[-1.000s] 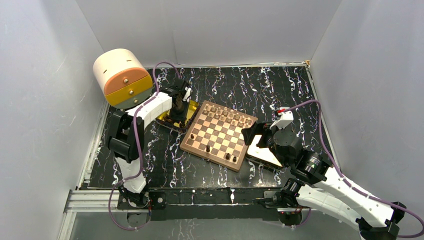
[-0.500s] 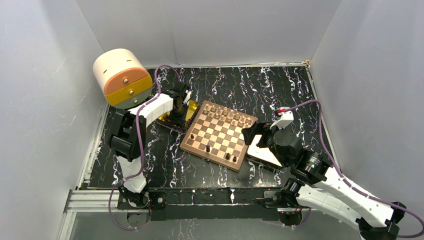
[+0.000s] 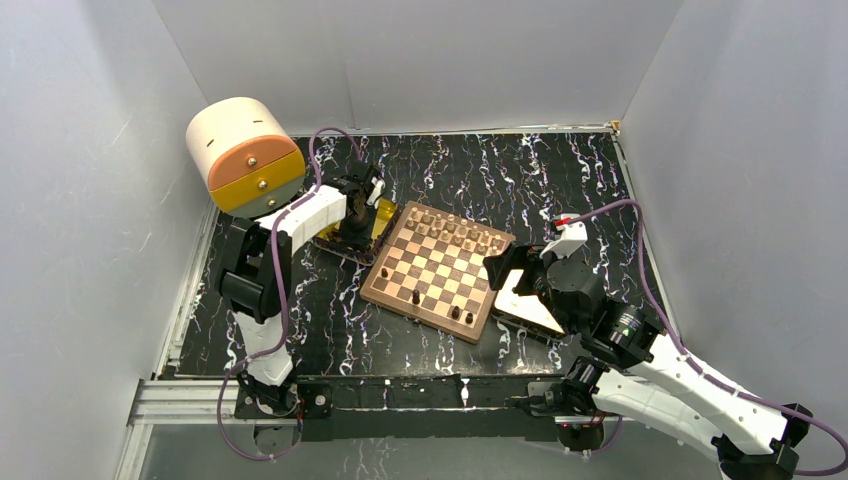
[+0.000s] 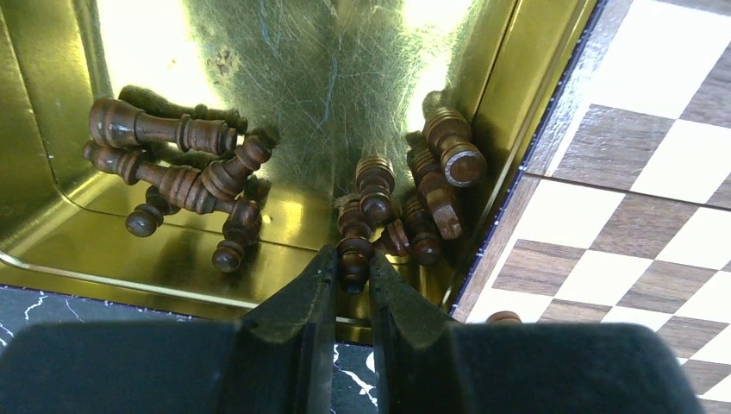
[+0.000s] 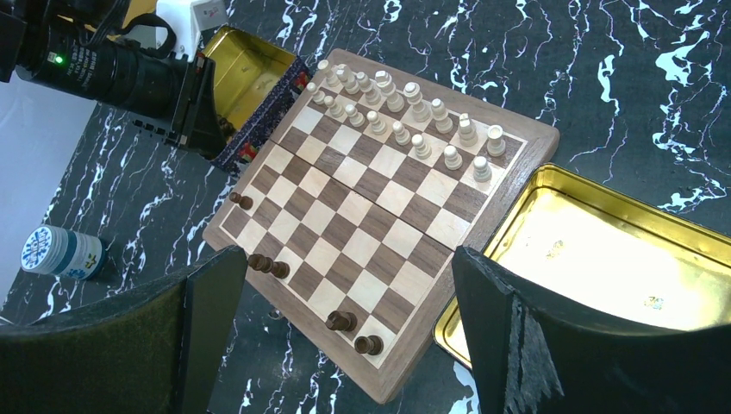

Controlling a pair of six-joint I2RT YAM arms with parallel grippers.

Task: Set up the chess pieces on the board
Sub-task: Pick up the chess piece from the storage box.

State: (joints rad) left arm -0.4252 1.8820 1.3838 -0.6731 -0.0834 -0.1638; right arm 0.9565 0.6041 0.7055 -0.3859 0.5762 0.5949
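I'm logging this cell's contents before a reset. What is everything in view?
Board: one, tan and brown checks, table centre.
Light pieces: about sixteen, tan, two rows along the board's far side.
Dark pieces on board: a few, dark brown, near side.
Dark pieces in tray: about a dozen, dark brown, left tray.
Left tray: one, gold, left of board.
Right tray: one, gold, right of board.
Drum-shaped box: one, cream and orange, back left.
Small bottle: one, white and blue, on table.
Table: one, black marbled.
Left gripper: one, black, in left tray, shut on a dark piece.
Right gripper: one, black, open, above right tray.
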